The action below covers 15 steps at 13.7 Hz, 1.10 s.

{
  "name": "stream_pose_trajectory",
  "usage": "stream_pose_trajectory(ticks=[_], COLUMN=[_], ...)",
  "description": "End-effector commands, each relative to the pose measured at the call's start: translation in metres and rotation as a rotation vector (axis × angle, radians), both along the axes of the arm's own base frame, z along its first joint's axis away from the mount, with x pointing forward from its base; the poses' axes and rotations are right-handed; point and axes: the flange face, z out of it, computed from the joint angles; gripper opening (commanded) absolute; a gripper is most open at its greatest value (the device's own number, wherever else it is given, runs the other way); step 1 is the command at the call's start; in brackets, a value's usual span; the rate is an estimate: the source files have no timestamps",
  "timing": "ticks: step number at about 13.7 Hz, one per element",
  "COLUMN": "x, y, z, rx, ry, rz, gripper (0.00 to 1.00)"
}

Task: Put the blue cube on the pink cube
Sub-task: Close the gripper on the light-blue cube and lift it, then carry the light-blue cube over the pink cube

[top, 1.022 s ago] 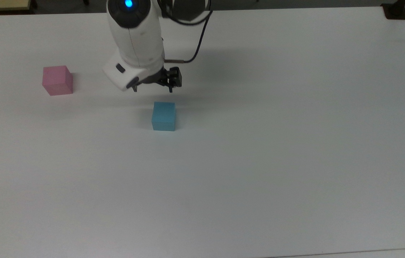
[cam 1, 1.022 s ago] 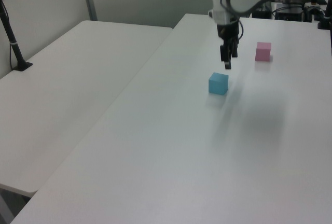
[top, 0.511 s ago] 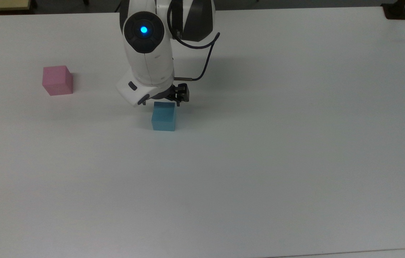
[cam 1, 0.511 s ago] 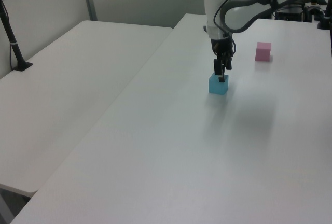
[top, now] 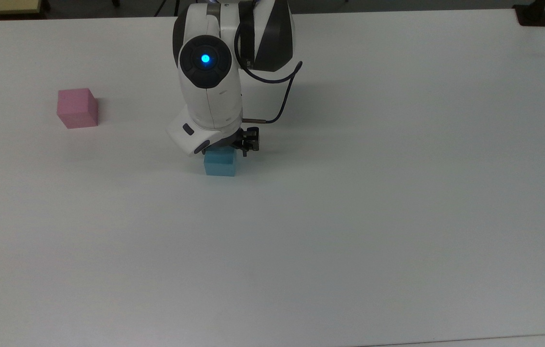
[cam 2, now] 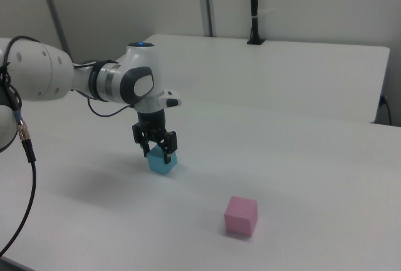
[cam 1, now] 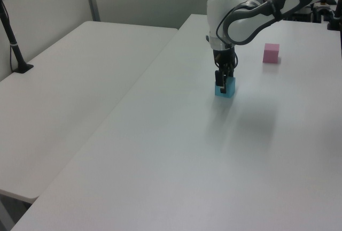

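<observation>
While the jaws straddle it, spread wide, the blue cube [cam 2: 162,162] sits matte, plain-faced.

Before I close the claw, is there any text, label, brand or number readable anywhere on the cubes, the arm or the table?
None can be read.
Blue cube: plain faces, no text.
Pink cube: plain faces, no text.
Arm: white shell with a lit blue dot, no legible brand or number.
Claw: dark, no marking legible.
Table: plain white, no signs.
</observation>
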Motion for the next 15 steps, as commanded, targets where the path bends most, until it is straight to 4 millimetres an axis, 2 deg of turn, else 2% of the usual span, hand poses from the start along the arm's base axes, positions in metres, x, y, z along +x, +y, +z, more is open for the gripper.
stream_pose_trajectory(ticks=[1,2,3,6,9,15], x=[0.001,0.0,-0.004,-0.017,-0.035,-0.061], y=[-0.006,-0.01,-0.015,-0.07,-0.129,-0.219], z=[0.013,0.017,0.026,0.065,0.089,0.087], rx=[0.004,0.0,-0.003,0.002,-0.007,-0.054], ry=[-0.025,-0.022,-0.013,0.002,0.028,0.083], rz=[-0.012,-0.01,0.003,0.05,0.101,0.146], gripper=[0.3,0.26,0.26,0.26,0.28,0.29])
